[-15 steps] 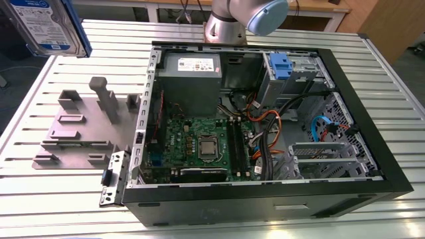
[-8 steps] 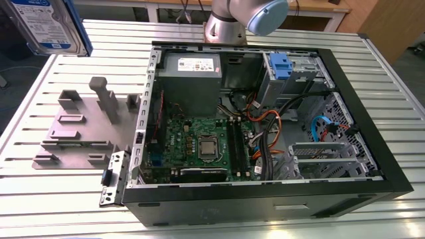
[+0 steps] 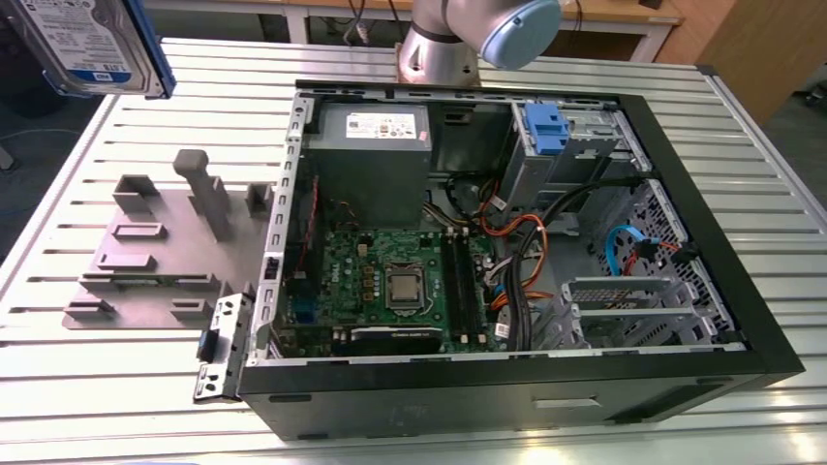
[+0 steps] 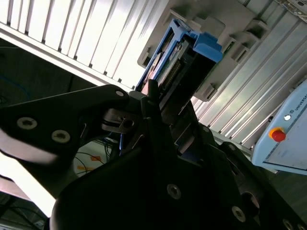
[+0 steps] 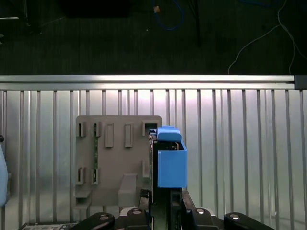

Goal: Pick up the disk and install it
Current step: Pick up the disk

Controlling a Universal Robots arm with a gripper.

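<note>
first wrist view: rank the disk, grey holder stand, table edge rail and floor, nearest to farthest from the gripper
1. the disk, clamped in the gripper.
2. grey holder stand, on the slatted table below.
3. table edge rail, past the stand.
4. dark floor, beyond the rail.

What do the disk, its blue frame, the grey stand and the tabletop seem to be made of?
Disk: probably metal, silver-grey under a paper-like label. Blue frame: likely plastic, matte and evenly coloured. Grey stand: seemingly plastic, dull, with moulded blocks. Tabletop: likely aluminium, ribbed slats with bright reflections.
</note>
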